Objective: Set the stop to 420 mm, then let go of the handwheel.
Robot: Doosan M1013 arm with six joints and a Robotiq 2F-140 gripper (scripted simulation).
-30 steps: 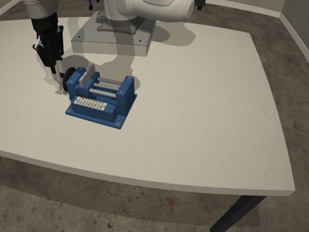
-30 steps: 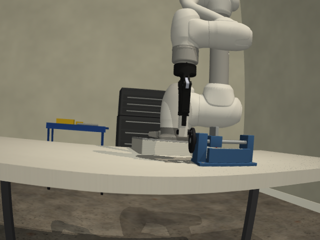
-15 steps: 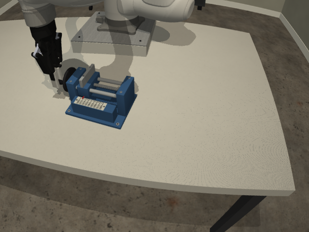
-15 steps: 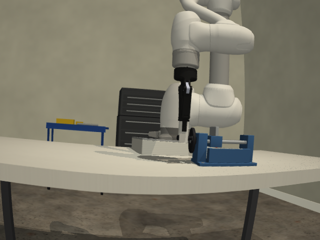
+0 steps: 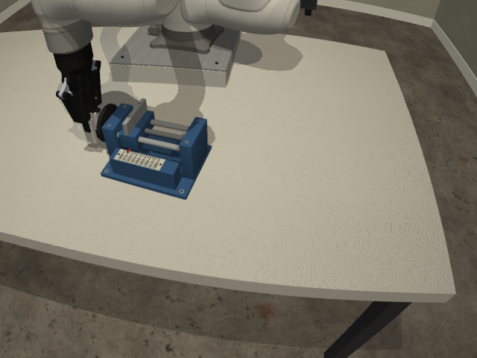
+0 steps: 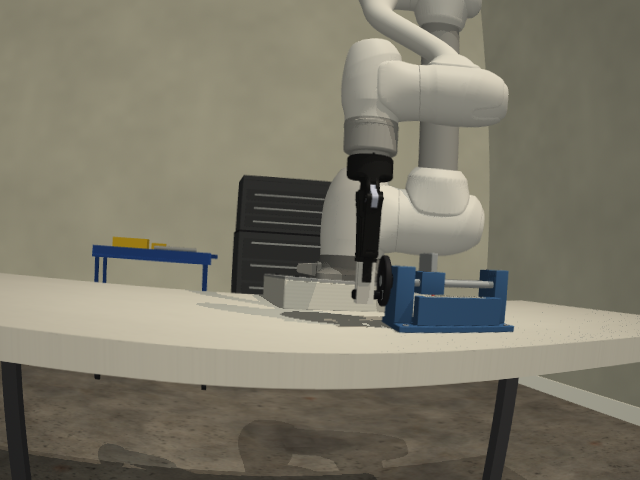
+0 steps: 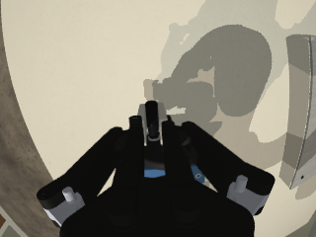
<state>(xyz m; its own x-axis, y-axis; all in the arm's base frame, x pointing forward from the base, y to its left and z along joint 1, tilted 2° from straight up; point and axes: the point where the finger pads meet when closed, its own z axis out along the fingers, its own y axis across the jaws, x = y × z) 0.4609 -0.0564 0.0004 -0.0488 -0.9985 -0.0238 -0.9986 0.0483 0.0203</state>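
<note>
Handwheel (image 5: 103,124) (image 6: 384,281) (image 7: 154,162) stands upright beside the blue frame (image 5: 193,157) (image 6: 459,311) (image 7: 154,173); claw (image 5: 92,133) (image 6: 364,294) (image 7: 151,113) closed on its crank handle (image 6: 354,294) (image 7: 151,111). Red pointer (image 5: 128,151) sits near one scale end.

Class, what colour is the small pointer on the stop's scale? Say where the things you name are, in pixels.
The pointer (image 5: 128,151) is red, clearest in the top view.

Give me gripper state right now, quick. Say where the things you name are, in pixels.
Gripper (image 5: 92,131) (image 6: 364,291) (image 7: 151,113): closed on the handwheel's black crank handle (image 6: 354,294) (image 7: 151,110), not released.
</note>
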